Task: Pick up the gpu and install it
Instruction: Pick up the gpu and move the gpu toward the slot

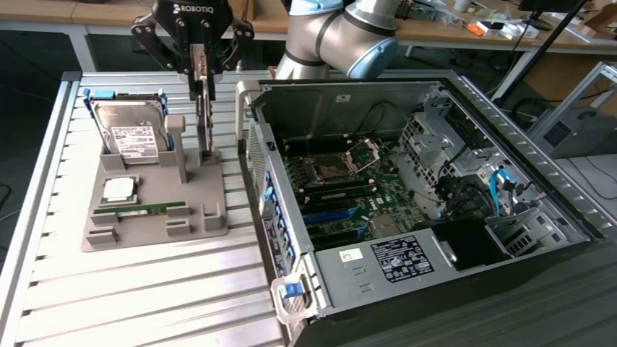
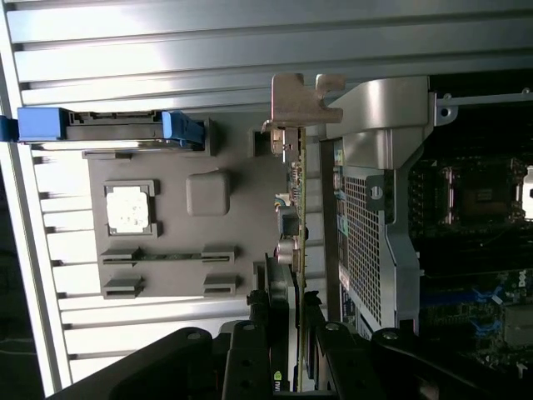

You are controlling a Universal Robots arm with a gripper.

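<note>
The gpu is a thin green card seen edge-on, standing upright over the back right corner of the grey fixture. My gripper is shut on its upper part, one finger on each face. The card's lower end is down at the fixture's upright posts; I cannot tell whether it still sits in its slot. In the wrist view the gpu runs away from my gripper and ends in its silver bracket, close beside the case wall.
The fixture also holds a hard drive, a CPU and a RAM stick. The open computer case lies to the exterior view's right, its motherboard exposed. Everything rests on a slatted aluminium table.
</note>
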